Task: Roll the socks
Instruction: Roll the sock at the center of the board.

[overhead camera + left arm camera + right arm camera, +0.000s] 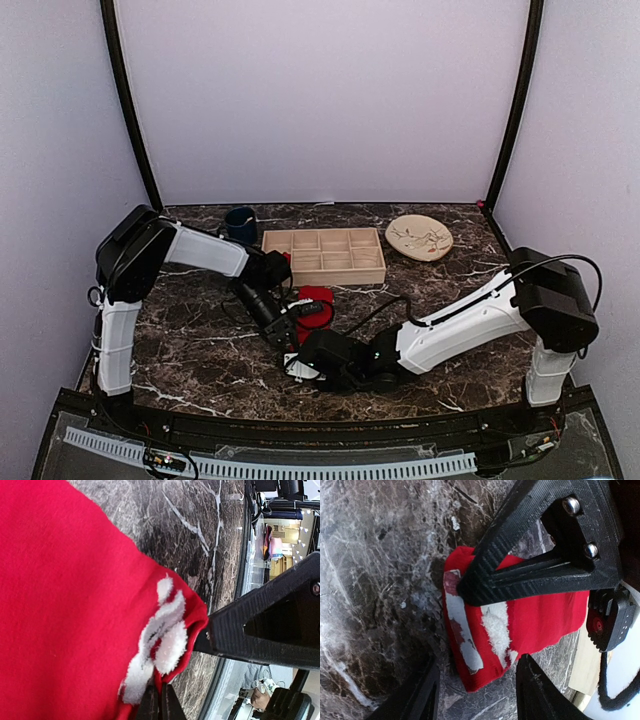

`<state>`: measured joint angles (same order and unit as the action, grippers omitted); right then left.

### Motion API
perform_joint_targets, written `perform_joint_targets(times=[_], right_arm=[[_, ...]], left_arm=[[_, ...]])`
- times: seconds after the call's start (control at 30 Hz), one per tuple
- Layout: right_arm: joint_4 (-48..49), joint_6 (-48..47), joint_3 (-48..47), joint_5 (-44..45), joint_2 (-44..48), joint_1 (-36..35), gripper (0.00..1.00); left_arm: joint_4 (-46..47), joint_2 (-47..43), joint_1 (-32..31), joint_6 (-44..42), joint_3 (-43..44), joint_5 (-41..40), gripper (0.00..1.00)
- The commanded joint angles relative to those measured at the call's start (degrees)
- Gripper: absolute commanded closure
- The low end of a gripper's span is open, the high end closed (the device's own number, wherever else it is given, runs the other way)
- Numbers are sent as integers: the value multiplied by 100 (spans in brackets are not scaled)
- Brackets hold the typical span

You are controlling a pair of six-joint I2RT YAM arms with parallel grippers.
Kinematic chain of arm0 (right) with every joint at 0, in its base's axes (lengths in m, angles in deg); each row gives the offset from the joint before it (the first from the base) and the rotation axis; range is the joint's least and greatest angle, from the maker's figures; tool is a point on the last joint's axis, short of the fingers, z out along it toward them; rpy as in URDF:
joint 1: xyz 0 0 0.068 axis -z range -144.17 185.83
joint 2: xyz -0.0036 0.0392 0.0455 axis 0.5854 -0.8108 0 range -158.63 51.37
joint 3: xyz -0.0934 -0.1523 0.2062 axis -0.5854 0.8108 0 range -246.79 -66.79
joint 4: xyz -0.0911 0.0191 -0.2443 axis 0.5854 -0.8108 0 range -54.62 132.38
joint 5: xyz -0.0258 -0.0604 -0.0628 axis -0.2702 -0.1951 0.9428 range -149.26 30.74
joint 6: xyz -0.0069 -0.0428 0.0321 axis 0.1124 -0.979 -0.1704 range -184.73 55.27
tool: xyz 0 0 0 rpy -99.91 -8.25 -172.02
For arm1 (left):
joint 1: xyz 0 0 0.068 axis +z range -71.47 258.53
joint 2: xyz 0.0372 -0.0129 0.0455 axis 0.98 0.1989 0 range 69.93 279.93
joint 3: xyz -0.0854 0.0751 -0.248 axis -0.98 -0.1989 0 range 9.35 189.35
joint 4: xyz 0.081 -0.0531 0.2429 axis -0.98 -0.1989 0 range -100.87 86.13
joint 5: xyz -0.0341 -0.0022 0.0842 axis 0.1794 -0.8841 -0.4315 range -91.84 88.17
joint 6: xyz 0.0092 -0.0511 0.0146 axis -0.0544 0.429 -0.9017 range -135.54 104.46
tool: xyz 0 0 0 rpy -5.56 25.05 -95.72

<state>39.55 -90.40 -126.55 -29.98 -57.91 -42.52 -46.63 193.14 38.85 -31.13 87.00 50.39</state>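
The red socks point(316, 303) with a white fuzzy print lie as one folded bundle on the marble table in front of the tray; I cannot tell the two apart. My left gripper point(160, 702) is shut on the edge of the red fabric point(75, 605), beside the white print. In the right wrist view, the bundle point(530, 625) lies flat with the left gripper's finger point(535, 560) on top of it. My right gripper point(477, 692) stands open, its two fingers either side of the bundle's near corner, not clamping it. One right finger point(250, 635) touches the sock's edge.
A wooden compartment tray point(325, 255) stands just behind the socks. A dark blue mug point(240, 222) is at the back left and a tan plate point(420, 238) at the back right. Both arms meet over the table's middle point(300, 340). The table's front edge point(235, 630) is close.
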Motion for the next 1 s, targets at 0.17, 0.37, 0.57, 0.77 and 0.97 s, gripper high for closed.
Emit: perform_joint_targets(times=[0.17,0.37,0.57,0.77,0.97], right_arm=[[-823,24,-114,-308,-444,91,58],[-1507,286,-333,-705,-560,318,64],[-1773,424,-269,-1000,-506,518,65],[-1983,483,-411,-1375,-630,698,72],[-2190,629,-522,-1775,-781,795,81]], left_arm=[[-454,201,63,-326,321,-20,100],[-588,263,134,-415,497,-83,100],[-610,271,170,-442,510,-79,100],[-632,286,183,-453,544,-53,100],[-619,308,192,-434,588,-51,100]])
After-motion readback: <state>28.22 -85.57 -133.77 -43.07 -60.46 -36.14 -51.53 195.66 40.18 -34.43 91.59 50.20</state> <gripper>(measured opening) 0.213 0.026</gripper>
